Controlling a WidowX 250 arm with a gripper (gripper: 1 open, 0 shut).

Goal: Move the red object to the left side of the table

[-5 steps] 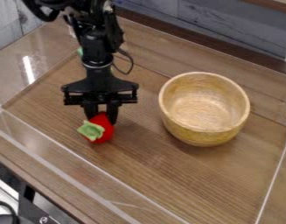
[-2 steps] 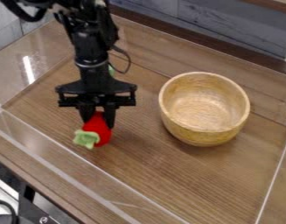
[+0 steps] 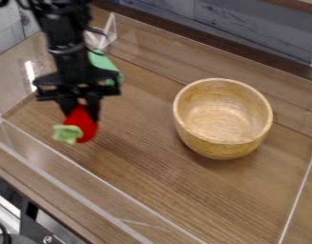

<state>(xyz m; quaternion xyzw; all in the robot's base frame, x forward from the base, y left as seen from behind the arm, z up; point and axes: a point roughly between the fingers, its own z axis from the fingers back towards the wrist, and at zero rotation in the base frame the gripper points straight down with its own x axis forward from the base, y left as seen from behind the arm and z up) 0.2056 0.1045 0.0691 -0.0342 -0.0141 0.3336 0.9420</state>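
1. Brown wood-grain is what the table (image 3: 184, 195) is made of, and it's boxed in by clear acrylic walls (image 3: 31, 157), with a grey plank-look surface seen way at the back.

2. Only one arm is seen, coming down from the top left of the camera view, and the black gripper (image 3: 78, 112) is pointed pretty much straight down.

3. The red object (image 3: 78, 121) is pinched between the jaws, so they're closed narrowly on it rather than spread wide. It's a red toy strawberry, and its green leafy cap (image 3: 67, 134) is tipped down toward the lower left.

4. The strawberry is held over the left part of the tabletop, close to the front acrylic wall. Whether the cap is just touching the wood or hanging slightly above it can't really be told from this angle.

5. A green block-ish thing (image 3: 103, 63) is partly hidden behind the arm, just up and right of the gripper.

6. A wooden bowl (image 3: 223, 117) is sat upright on the right half of the table, well apart from the strawberry and the gripper.
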